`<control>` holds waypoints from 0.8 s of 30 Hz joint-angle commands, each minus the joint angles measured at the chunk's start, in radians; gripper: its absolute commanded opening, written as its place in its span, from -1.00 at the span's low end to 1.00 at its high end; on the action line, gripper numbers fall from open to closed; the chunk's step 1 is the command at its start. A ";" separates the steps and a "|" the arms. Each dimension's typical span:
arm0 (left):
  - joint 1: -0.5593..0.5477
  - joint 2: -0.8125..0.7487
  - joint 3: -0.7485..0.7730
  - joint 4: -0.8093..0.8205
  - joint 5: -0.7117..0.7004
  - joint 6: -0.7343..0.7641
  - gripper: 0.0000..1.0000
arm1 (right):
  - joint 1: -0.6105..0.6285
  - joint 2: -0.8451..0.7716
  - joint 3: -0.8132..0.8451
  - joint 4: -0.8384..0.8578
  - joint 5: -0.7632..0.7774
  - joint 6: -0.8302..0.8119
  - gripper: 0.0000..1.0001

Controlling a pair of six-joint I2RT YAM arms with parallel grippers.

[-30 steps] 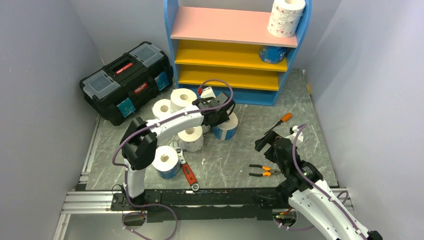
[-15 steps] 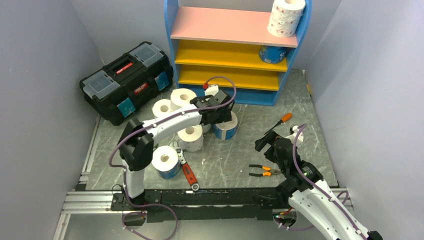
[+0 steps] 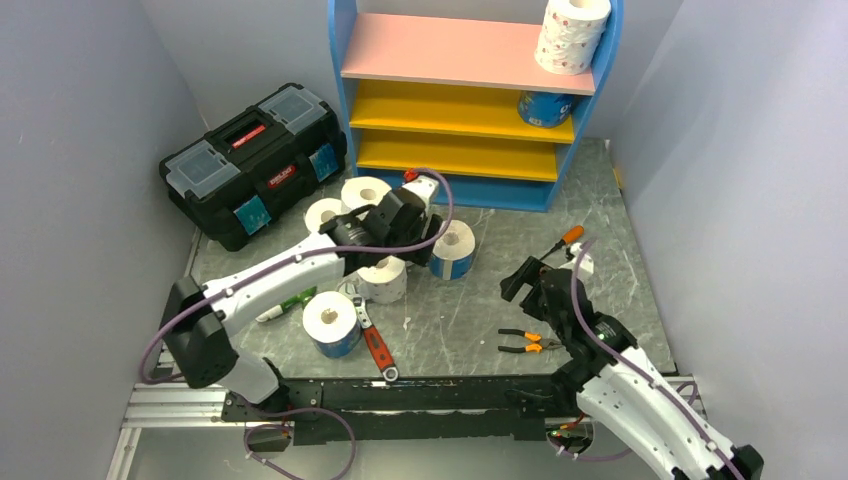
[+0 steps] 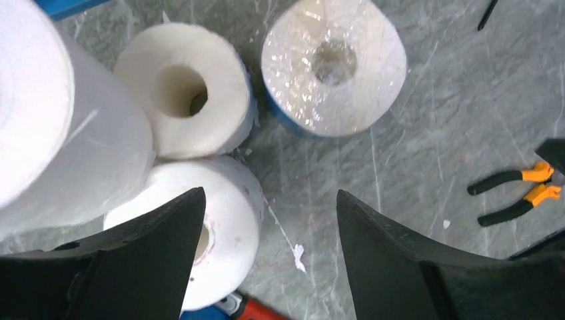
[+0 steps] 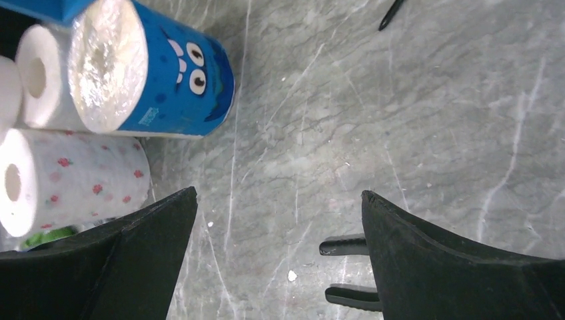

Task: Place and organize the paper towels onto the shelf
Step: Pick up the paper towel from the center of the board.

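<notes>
From above, we see a grey marbled table (image 3: 470, 320) closed in by pale walls on three sides. The shelf (image 3: 341, 90) stands at the far edge. It carries two paper towels: a pink-dotted roll (image 3: 572, 30) at the right end of the pink board, and a blue-wrapped roll (image 3: 545, 107) on the yellow board just below. A black toolbox (image 3: 255, 165) fills the far left corner. Six more rolls stand around and left of the middle, the film-topped roll (image 3: 453, 248) being the rightmost. The right half is mostly bare, with only pliers (image 3: 527, 342) toward the near edge and a screwdriver (image 3: 560, 240) farther in. The left arm stretches long and low from the near edge, and its left pincer (image 3: 415, 238) hangs over the cluster. The right arm bends upward from the near right corner, with the right pincer (image 3: 520, 282) above bare surface just beside the pliers.

From the left wrist, we find the left pincer (image 4: 268, 197) spread wide and holding nothing. The film-topped roll (image 4: 333, 63) stands beyond its fingertips. A plain roll (image 4: 183, 90) is close on that roll's left, and a flecked roll (image 4: 226, 233) lies partly under the left finger.

From the right wrist, we find the right pincer (image 5: 278, 193) also wide and empty over open marble. The film-topped roll (image 5: 166, 73) shows its blue printed eyes, and a flowered roll (image 5: 80, 177) stands next to it.
</notes>
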 commanded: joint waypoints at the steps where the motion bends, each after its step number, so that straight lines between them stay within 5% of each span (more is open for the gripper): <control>1: 0.006 -0.129 -0.081 0.065 0.038 -0.003 0.54 | 0.000 0.158 0.084 0.158 -0.107 -0.070 0.90; 10: 0.007 -0.417 -0.354 0.173 0.011 -0.134 0.55 | 0.002 0.486 0.257 0.254 -0.151 0.003 0.88; 24: 0.007 -0.533 -0.439 0.132 0.008 -0.159 0.54 | -0.024 0.797 0.435 0.331 -0.172 -0.046 0.78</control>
